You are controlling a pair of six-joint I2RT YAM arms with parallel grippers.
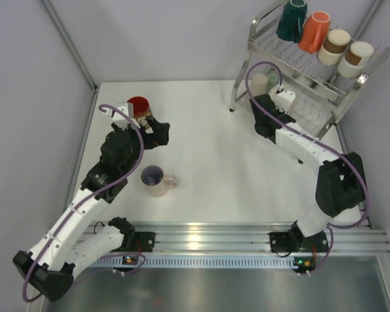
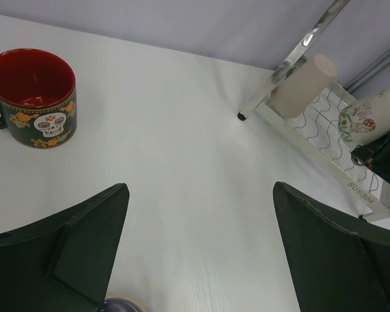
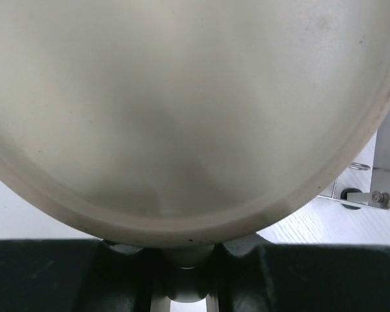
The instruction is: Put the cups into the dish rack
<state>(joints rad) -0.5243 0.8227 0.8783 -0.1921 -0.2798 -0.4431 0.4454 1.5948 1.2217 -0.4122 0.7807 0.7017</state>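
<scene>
The dish rack (image 1: 351, 88) stands at the back right; its top tier carries a dark teal cup (image 1: 291, 21), an orange cup (image 1: 314, 31) and two beige-and-brown cups (image 1: 335, 45). On the lower tier lies a pale cup (image 1: 259, 83) (image 2: 303, 84). My right gripper (image 1: 277, 108) (image 3: 185, 255) is shut on the handle of a white floral cup (image 1: 285, 99) (image 2: 369, 117) (image 3: 182, 110) at that lower tier. My left gripper (image 1: 160, 132) (image 2: 198, 221) is open over bare table, just right of a red skull mug (image 1: 138, 105) (image 2: 36, 97). A pinkish cup (image 1: 158, 181) stands nearer.
The rack's front leg (image 2: 242, 116) rests on the white table (image 1: 208, 143). Grey walls close in the left and back sides. A metal rail (image 1: 208, 234) runs along the near edge between the arm bases.
</scene>
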